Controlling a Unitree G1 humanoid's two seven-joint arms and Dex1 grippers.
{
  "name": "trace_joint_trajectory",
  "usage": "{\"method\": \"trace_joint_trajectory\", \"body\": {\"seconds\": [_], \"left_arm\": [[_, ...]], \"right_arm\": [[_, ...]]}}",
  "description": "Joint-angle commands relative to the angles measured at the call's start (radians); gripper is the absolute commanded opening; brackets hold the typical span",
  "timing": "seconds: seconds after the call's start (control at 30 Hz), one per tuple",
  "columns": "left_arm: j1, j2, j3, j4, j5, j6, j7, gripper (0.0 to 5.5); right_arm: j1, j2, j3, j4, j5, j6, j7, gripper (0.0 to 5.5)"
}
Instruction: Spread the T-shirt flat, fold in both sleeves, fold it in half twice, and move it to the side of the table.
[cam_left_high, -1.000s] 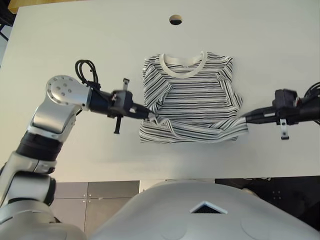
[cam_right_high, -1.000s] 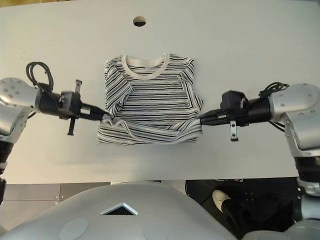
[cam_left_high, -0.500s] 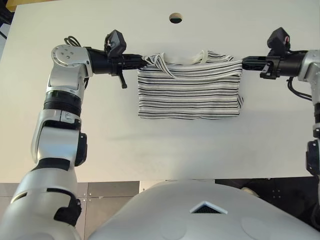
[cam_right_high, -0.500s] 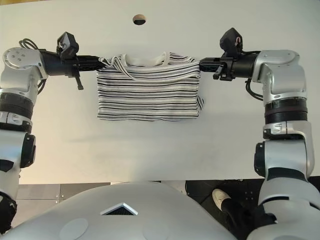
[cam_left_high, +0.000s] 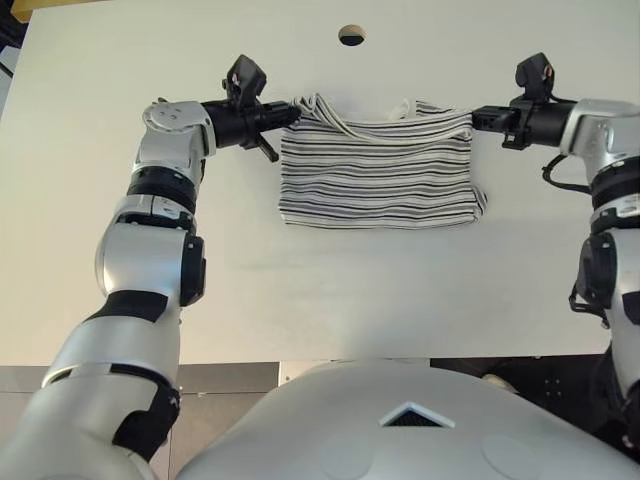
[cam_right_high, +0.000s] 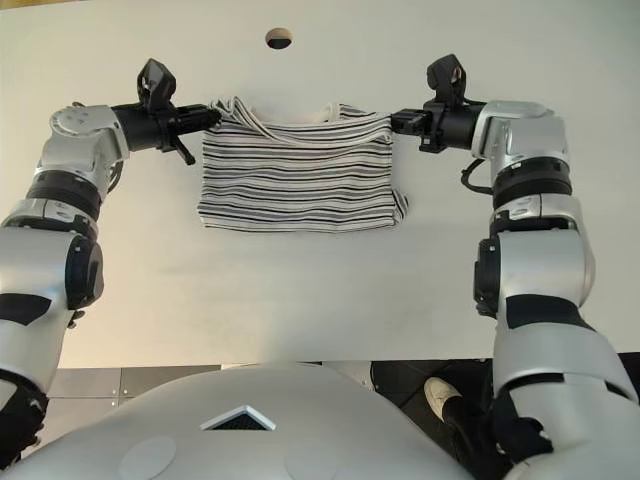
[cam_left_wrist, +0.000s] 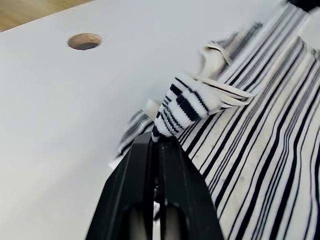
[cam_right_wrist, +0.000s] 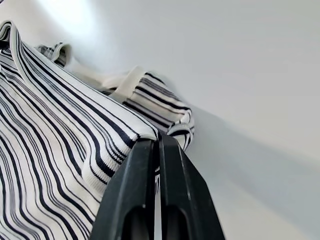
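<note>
The black-and-white striped T-shirt (cam_left_high: 375, 170) lies folded in half on the white table (cam_left_high: 320, 290), its folded-over edge up at the cream collar. My left gripper (cam_left_high: 292, 111) is shut on the shirt's far left corner, seen close in the left wrist view (cam_left_wrist: 159, 145). On the other side my right gripper (cam_left_high: 476, 115) is shut on the far right corner, with the striped hem pinched between its fingers (cam_right_wrist: 158, 145). Both corners are held just above the tabletop near the collar.
A round cable hole (cam_left_high: 351, 37) sits in the table just beyond the shirt. Bare table surface stretches left, right and in front of the shirt. The table's near edge (cam_left_high: 320, 358) runs across the lower part of the head views.
Both grippers carried the shirt's near hem corners up and over to the far edge by the collar, folding the shirt in half. In the last half second both moved slightly inward.
</note>
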Motion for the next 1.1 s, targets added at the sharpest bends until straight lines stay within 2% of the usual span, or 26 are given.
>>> {"method": "trace_joint_trajectory", "body": {"seconds": [0.03,0.13,0.33,0.4,0.5,0.8,1.03,1.1], "left_arm": [[-0.029,-0.008,0.003,0.041,0.046,0.088,0.057,0.12],[-0.035,-0.033,0.054,0.072,0.021,0.212,0.122,0.12],[-0.041,-0.051,0.115,0.084,0.005,0.354,0.197,0.12],[-0.046,-0.055,0.16,0.089,-0.024,0.388,0.237,0.12],[-0.048,-0.062,0.229,0.09,-0.069,0.401,0.28,0.1],[-0.064,-0.082,0.276,0.077,-0.07,0.366,0.289,1.55],[-0.061,-0.077,0.297,0.08,-0.072,0.337,0.318,2.71],[-0.065,-0.066,0.31,0.084,-0.073,0.326,0.337,2.98]], "right_arm": [[-0.063,0.025,-0.062,0.08,-0.004,-0.005,-0.097,0.1],[-0.082,0.049,-0.117,0.15,-0.003,-0.003,-0.24,0.1],[-0.072,0.096,-0.135,0.216,-0.06,-0.03,-0.469,0.1],[-0.073,0.103,-0.16,0.226,-0.054,-0.021,-0.492,0.1],[-0.087,0.111,-0.197,0.225,-0.035,-0.017,-0.461,0.57],[-0.203,0.094,-0.336,0.223,0.042,-0.016,-0.455,2.25],[-0.216,0.087,-0.416,0.241,0.064,-0.034,-0.606,3.61],[-0.2,0.089,-0.406,0.244,0.044,-0.034,-0.626,3.69]]}}
